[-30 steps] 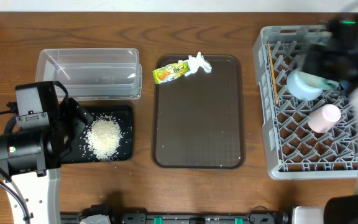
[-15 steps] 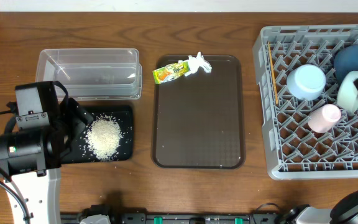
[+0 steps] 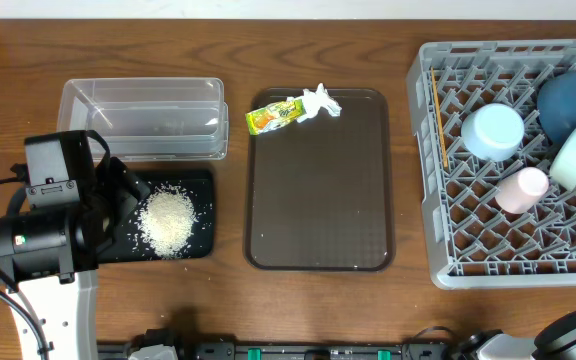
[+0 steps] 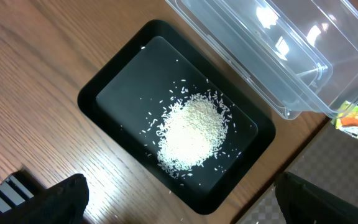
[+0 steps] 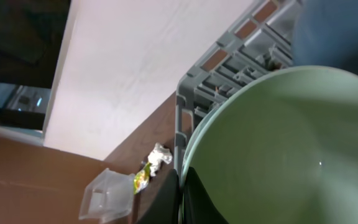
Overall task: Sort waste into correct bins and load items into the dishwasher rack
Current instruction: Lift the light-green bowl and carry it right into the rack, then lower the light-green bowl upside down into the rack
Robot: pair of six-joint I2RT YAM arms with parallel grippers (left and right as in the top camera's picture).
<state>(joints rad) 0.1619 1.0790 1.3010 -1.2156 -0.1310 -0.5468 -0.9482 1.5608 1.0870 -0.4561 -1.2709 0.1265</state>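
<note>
Loading step. Right gripper [image 5: 179, 193] is pinched shut on the rim of the mint green bowl [image 5: 278, 149], at the right edge of the dishwasher rack [image 3: 498, 277].

In the rack:
- dark blue plate [image 3: 571, 103]
- light blue bowl [image 3: 493, 130]
- pink cup [image 3: 521, 190]
- chopstick [image 3: 439, 120], along the left wall

Next move, likely: seat the bowl, let go, lift clear.

Left of the rack:
- snack wrapper [image 3: 274, 116] and tissue [image 3: 321, 101] on the brown tray [image 3: 318, 200]
- farther left, clear tub [image 3: 143, 125], looks empty
- left gripper [image 4: 179, 205] spread wide and empty over the black tray [image 4: 123, 93] holding rice [image 4: 194, 134]
</note>
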